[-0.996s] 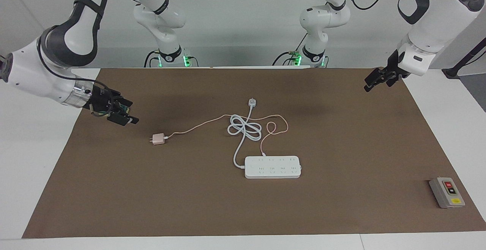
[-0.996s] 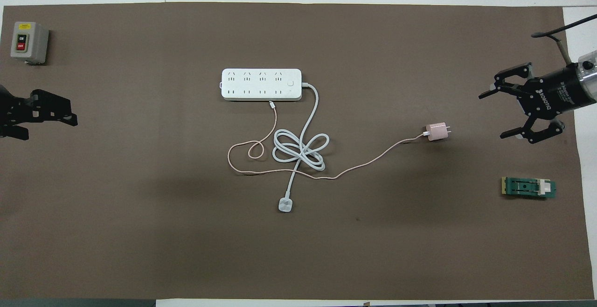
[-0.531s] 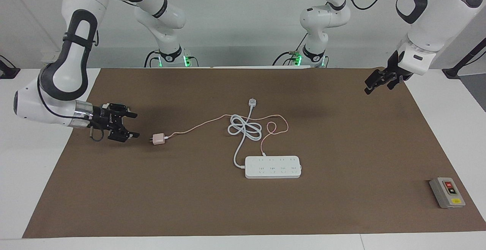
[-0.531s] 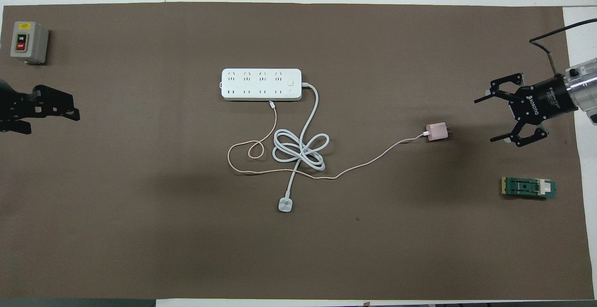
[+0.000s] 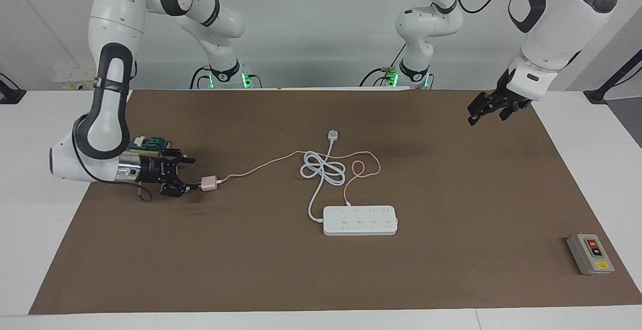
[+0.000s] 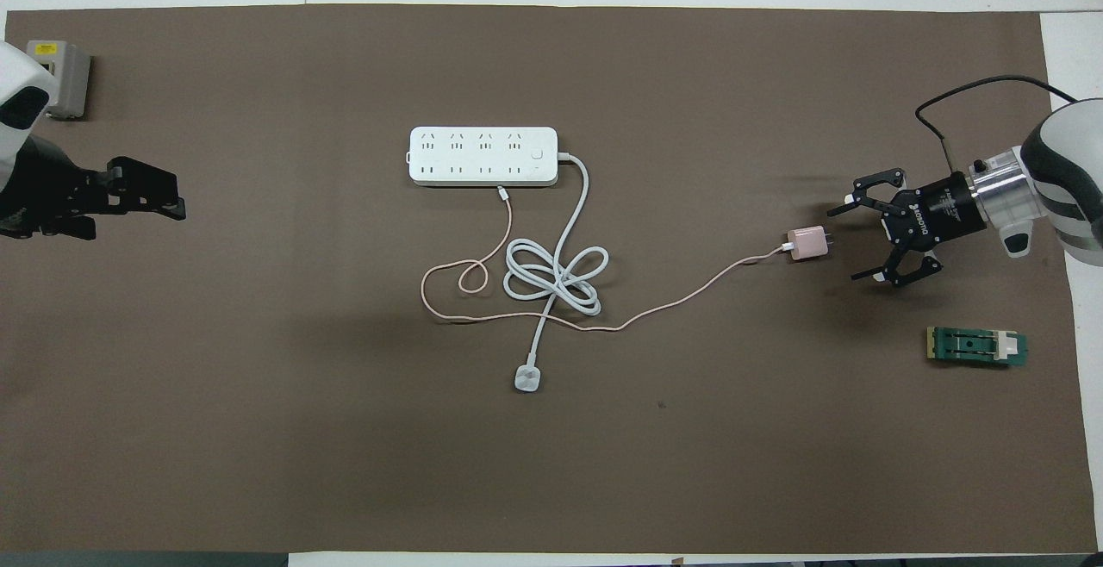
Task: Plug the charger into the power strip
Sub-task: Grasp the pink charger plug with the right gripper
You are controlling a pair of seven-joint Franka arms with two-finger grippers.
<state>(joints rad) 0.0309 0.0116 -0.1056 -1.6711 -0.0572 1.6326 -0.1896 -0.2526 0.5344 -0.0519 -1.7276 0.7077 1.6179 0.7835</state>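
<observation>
The right gripper (image 5: pixel 188 173), fingers spread and empty, sits low just beside the charger (image 5: pixel 209 183); the left gripper (image 5: pixel 474 115) waits, fingers released

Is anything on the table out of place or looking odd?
Nothing is damaged or spilled. The charger lies on its side, unplugged, its pink cable running loosely across the power strip's coiled white cord. That tangle may drag.

Both grippers (image 5: pixel 188 173) (image 5: pixel 480 112) open, only the right one low
</observation>
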